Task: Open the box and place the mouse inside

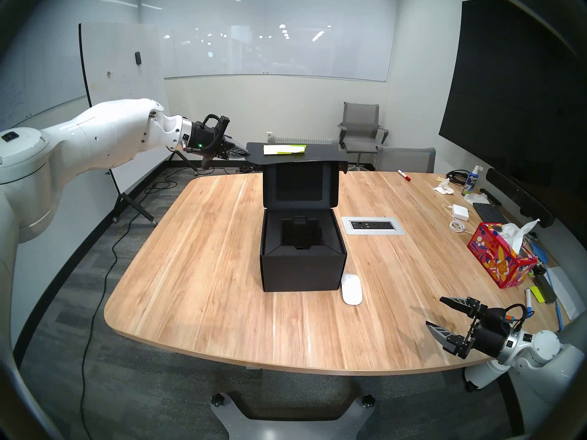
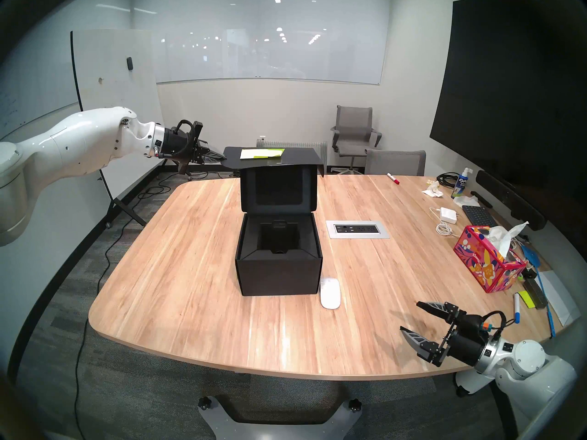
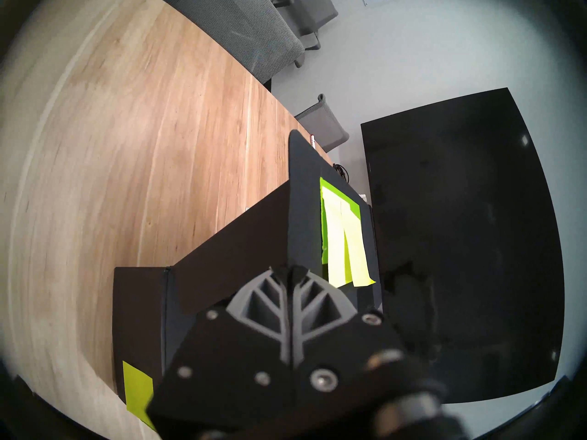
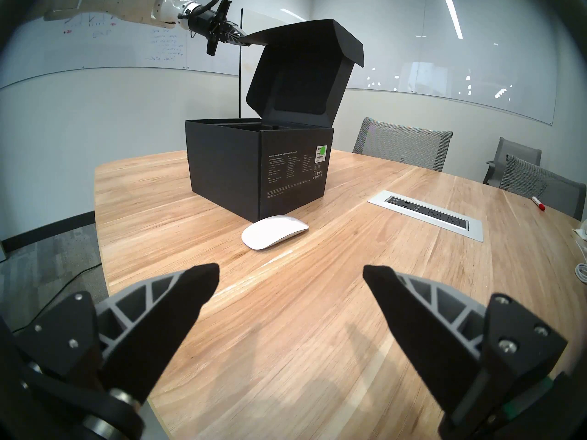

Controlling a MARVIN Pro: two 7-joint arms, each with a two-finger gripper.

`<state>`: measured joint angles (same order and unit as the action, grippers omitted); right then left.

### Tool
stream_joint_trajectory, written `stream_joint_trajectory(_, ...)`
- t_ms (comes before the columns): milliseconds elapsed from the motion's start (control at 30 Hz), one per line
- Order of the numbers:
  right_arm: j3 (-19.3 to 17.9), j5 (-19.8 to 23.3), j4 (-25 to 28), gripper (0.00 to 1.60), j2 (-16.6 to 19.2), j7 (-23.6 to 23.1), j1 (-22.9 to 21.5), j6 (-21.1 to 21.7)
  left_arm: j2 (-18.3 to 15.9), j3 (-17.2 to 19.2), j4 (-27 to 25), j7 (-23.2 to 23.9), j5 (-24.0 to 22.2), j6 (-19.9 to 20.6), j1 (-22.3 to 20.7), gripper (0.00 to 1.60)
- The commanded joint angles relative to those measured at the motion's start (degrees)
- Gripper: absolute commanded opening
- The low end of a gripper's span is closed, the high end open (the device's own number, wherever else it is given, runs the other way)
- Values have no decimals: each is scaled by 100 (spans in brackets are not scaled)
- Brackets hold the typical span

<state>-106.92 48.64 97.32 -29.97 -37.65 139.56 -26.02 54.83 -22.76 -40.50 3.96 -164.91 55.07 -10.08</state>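
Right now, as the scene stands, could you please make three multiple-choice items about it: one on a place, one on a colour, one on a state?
1. Where does the mouse lie?
A. On the table, beside the box's near right corner
B. Inside the box
C. On the tissue box

2. What colour are the sticky notes on the lid's outer flap?
A. Red
B. Yellow-green
C. Blue

3. How is the lid of the box?
A. Shut flat
B. Torn off, lying on the table
C. Raised, its flap pinched by the left gripper

Answers:
1 A: the white mouse rests on the wood just outside the box.
2 B: the left wrist view shows them neon yellow-green.
3 C: the lid stands up and the shut fingers clamp its edge, while the right gripper waits open.
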Motion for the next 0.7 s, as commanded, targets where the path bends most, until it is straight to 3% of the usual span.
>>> stream_joint_trajectory(0, -22, 10, 14, 160, 1, 0, -5, -4, 115, 393, 20, -288, -9, -7, 85, 68)
stream_joint_trajectory(67, -22, 10, 14, 160, 1, 0, -5, -4, 105, 493, 19, -395, -9, -7, 119, 147)
stream_joint_trajectory(100, -22, 10, 14, 160, 1, 0, -5, -4, 102, 526, 18, -431, -9, -7, 130, 160)
stream_joint_trajectory(667, -21, 10, 14, 160, 1, 0, -5, -4, -143, 1184, -85, -965, -9, -7, 353, 160)
